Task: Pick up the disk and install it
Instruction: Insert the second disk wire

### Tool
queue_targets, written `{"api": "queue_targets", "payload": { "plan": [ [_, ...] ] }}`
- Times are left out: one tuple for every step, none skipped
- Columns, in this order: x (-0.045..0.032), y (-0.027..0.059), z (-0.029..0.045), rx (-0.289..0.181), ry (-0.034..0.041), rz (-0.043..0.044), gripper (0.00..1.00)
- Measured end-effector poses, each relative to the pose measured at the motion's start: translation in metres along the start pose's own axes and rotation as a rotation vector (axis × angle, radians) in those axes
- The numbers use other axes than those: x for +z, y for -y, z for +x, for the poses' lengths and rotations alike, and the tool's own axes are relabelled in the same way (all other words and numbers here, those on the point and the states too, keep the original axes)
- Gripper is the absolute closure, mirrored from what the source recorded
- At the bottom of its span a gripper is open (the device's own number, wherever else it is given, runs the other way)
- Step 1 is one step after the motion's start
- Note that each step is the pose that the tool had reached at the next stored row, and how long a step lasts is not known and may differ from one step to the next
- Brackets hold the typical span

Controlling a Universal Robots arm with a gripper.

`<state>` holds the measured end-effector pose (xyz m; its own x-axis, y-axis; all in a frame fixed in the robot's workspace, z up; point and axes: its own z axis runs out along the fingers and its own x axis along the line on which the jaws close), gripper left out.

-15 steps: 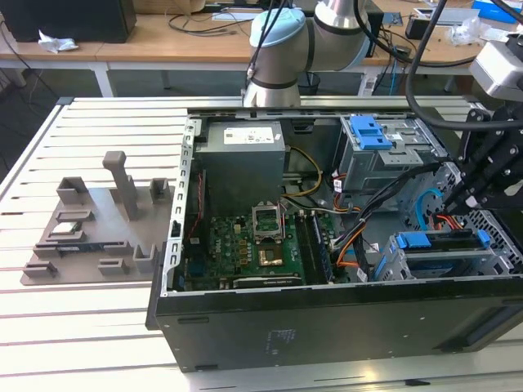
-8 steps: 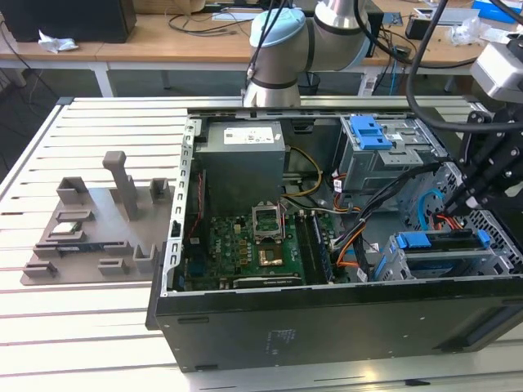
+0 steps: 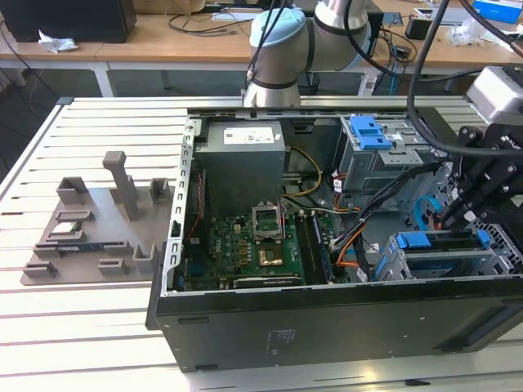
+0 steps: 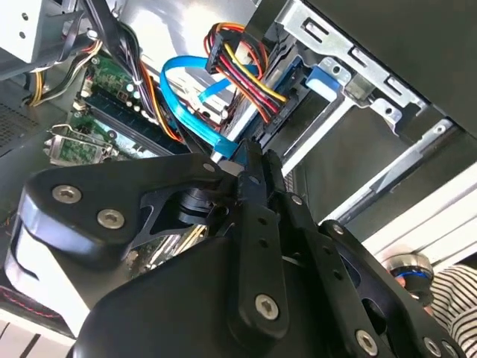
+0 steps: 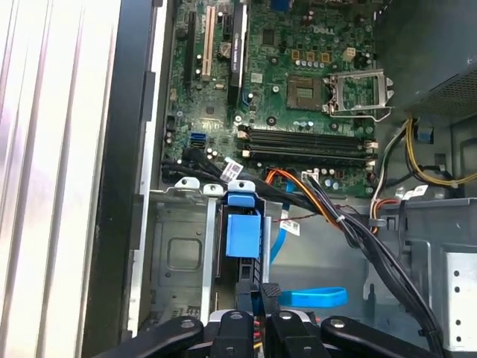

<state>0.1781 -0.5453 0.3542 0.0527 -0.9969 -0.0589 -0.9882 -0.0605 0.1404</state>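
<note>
The gripper (image 5: 253, 294), its jaws drawn narrow, presses at the disk (image 5: 242, 237) seated edge-on in the drive cage (image 5: 179, 253); a straight push clear of the cables (image 5: 358, 231) seems best.

1 PC case (image 3: 327, 318), 1 mobo (image 5: 298, 67), 1 PSU (image 3: 243, 159)

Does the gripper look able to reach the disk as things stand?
Probably yes: the gripper hangs just above the disk, the case is open on that side, though cables run close beside it.

A lab: slatted metal bench (image 3: 82, 327), cable-strewn desks (image 3: 188, 41).
</note>
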Motion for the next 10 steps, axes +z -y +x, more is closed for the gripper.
{"api": "queue_targets", "payload": {
  "plan": [
    [0.0021, 0.0006, 0.0002, 0.0, 0.0001, -0.0004, 0.84],
    [0.003, 0.0011, 0.0002, 0.0, 0.0001, -0.0006, 0.84],
    [0.0036, 0.0017, 0.0002, 0.001, 0.0001, -0.0007, 0.84],
    [0.0044, 0.0026, 0.0003, 0.002, 0.0001, -0.0008, 0.84],
    [0.0046, 0.003, 0.0004, 0.003, 0.0, -0.0007, 0.84],
    [0.0049, 0.0035, 0.0002, 0.003, 0.0002, -0.0007, 0.84],
    [0.0054, 0.004, -0.0002, 0.003, 0.0006, -0.0007, 0.84],
    [0.0056, 0.0043, -0.0005, 0.003, 0.0006, -0.0007, 0.84],
    [0.0059, 0.0054, -0.0008, 0.004, 0.0003, -0.0008, 0.84],
    [0.0061, 0.0062, -0.0008, 0.004, 0.0003, -0.0008, 0.84]
  ]
}}
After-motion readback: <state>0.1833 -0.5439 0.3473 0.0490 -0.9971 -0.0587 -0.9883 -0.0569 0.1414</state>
